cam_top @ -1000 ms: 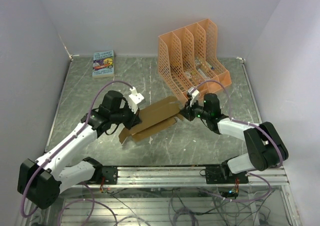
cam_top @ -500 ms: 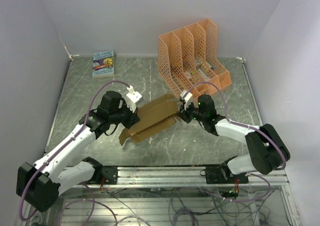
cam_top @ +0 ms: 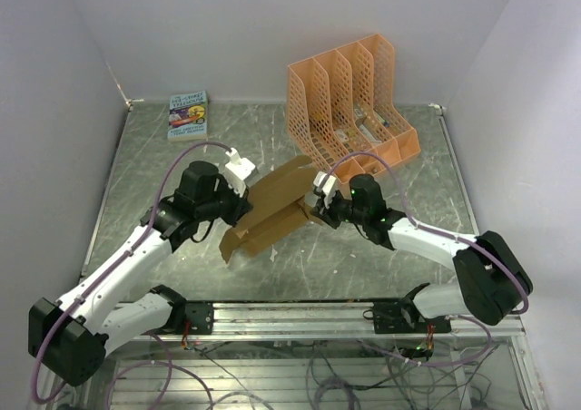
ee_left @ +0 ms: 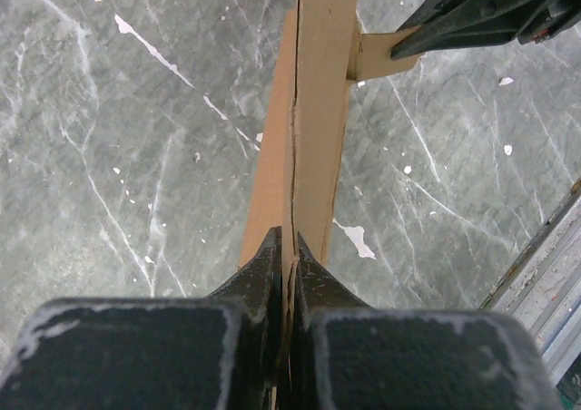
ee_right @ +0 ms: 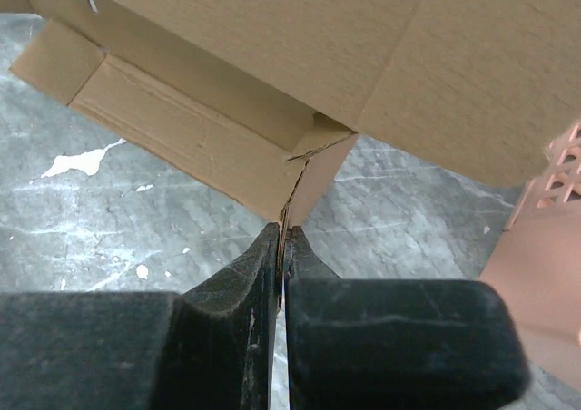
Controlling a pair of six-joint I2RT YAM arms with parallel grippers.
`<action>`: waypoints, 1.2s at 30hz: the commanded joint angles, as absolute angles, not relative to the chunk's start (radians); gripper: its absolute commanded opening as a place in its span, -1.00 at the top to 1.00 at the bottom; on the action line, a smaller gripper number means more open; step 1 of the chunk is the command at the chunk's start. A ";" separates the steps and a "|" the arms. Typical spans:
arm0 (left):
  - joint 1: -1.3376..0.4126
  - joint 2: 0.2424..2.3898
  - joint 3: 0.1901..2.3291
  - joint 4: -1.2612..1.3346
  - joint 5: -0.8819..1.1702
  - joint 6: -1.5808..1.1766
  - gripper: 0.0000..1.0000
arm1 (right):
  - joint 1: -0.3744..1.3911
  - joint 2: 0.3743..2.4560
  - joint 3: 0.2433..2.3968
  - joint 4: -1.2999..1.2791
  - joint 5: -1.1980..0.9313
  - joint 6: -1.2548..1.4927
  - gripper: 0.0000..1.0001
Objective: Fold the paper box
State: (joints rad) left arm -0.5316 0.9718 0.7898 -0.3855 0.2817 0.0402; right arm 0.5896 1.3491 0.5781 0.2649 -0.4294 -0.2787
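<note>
At the middle of the top view, the paper box [cam_top: 272,212] is stretched between the two arms as a partly folded tan sheet, slanting from a lower-left end with a turned-down flap up to a raised panel at the upper right. Its left tool [cam_top: 242,203] is pressed together on the sheet's left edge; the left wrist view shows the cardboard edge-on, running straight up the frame from between the black fingers [ee_left: 263,269], which pinch it with no gap. The right tool [cam_top: 319,212] is likewise closed on the box, and the right wrist view shows its fingers [ee_right: 259,256] nipping the lower corner of a short flap, with a broad creased panel filling the upper part of that frame. At the upper right of the left wrist view the right tool's dark fingers hold a small tab. Behind the box, at the upper right of the top view, an orange perforated rack [cam_top: 349,97] stands on the grey counter [cam_top: 408,242], its dividers upright; a few small pale things lie low in its compartments, too small to name. Near the upper left corner of the counter lies a small printed book [cam_top: 188,115], flat and well apart from the box.
</note>
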 commanded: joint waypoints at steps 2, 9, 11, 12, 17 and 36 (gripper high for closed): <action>-0.529 0.991 0.837 -0.321 0.257 0.040 0.86 | 0.633 1.342 0.599 0.261 -0.437 -0.326 1.00; -0.529 0.958 0.812 -0.305 0.320 0.043 0.86 | 0.632 1.401 0.635 0.315 -0.286 -0.158 1.00; -0.528 0.941 0.799 -0.307 0.324 0.047 0.86 | 0.631 1.408 0.641 0.304 -0.241 -0.139 1.00; -0.529 0.934 0.792 -0.307 0.330 0.050 0.86 | 0.631 1.405 0.638 0.305 -0.211 -0.129 1.00; -0.528 0.936 0.777 -0.302 0.347 0.053 0.86 | 0.627 1.381 0.618 0.304 -0.199 -0.135 1.00; -0.529 1.045 0.858 -0.456 0.396 0.135 0.86 | 0.612 1.410 0.605 0.332 -0.279 -0.104 0.87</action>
